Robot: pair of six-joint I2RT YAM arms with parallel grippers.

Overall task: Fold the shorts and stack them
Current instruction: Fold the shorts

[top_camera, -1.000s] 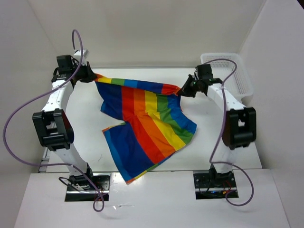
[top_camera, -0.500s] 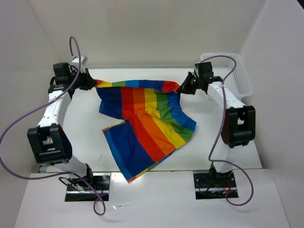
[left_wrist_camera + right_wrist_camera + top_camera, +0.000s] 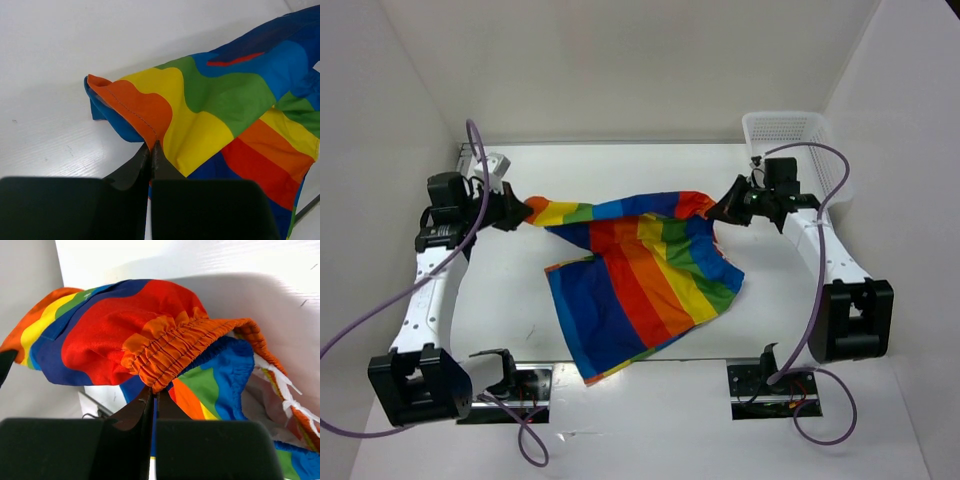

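The rainbow-striped shorts [image 3: 640,280] hang stretched between both arms above the white table, their lower part draped down toward the near edge. My left gripper [image 3: 520,212] is shut on the shorts' orange corner [image 3: 142,112] at the left. My right gripper [image 3: 718,212] is shut on the gathered orange waistband [image 3: 175,347] at the right. The white drawstring [image 3: 285,387] dangles at the right of the right wrist view. Green, yellow and blue stripes [image 3: 225,95] run away from the left fingers.
A white mesh basket [image 3: 798,145] stands at the back right corner. White walls close in the table on the left, back and right. The arm bases [image 3: 505,385] sit at the near edge, with purple cables looping beside each arm.
Both grippers have drawn toward the near side with the shorts' top edge, which now lies over the lower part. Both arms have swung outward.
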